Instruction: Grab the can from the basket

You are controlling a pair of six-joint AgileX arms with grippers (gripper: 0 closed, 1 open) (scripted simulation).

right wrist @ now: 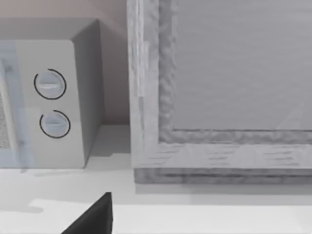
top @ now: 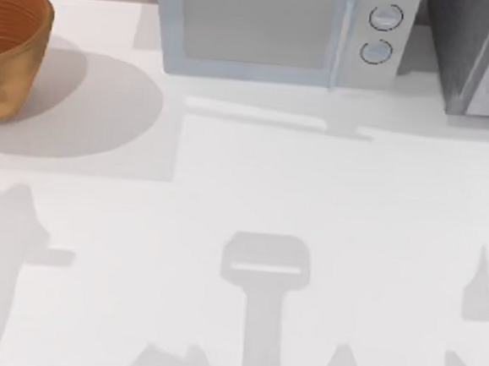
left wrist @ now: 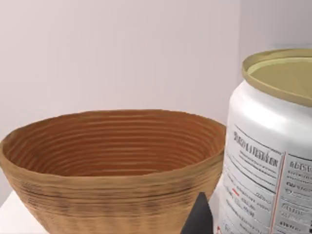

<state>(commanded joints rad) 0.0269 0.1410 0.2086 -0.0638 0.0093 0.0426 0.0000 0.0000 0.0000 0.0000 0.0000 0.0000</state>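
The basket point(top: 5, 45) is round and golden-brown with ribbed walls, and it stands at the table's far left corner. In the left wrist view the basket point(left wrist: 112, 165) shows an orange-brown inside with nothing in it. The can point(left wrist: 268, 161) is white with printed text, red lines and a dull golden top. It is upright, very close to the camera, outside the basket's rim and beside it. A dark part of my left gripper point(left wrist: 199, 217) shows right beside the can. A dark part of my right gripper point(right wrist: 92, 217) hangs over the table near the back right.
A pale microwave point(top: 282, 29) stands at the back middle, its two dials point(right wrist: 51, 102) facing forward. A grey cabinet point(top: 483, 53) stands at the back right, with its framed front point(right wrist: 229, 97) close to the right wrist. Arm shadows lie across the white table point(top: 269, 193).
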